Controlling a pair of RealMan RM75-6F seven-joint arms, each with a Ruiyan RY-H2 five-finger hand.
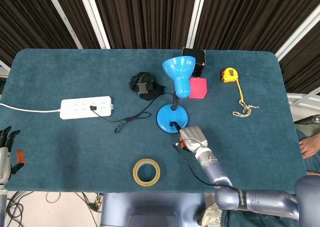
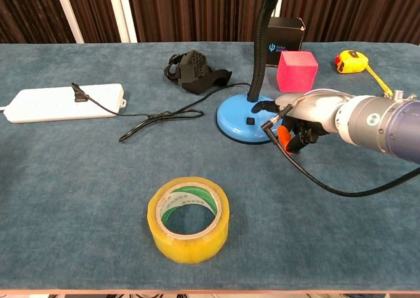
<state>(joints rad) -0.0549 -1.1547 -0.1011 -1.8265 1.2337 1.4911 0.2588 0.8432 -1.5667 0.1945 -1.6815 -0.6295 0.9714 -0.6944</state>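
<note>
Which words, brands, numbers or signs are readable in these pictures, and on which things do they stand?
Black box: a white logo and two short lines of print, too blurred to read.
Tape roll: green print inside, too small to read.
Tape measure: a dark label, unreadable.
Right arm: white lettering on a dark band.

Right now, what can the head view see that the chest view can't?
Only the head view shows the left hand, off the table's near-left corner, and the lamp's whole blue shade from above. Only the chest view shows the logo on the black box and the tape roll's green inside. Both show the right hand with a fingertip over the blue lamp base.
</note>
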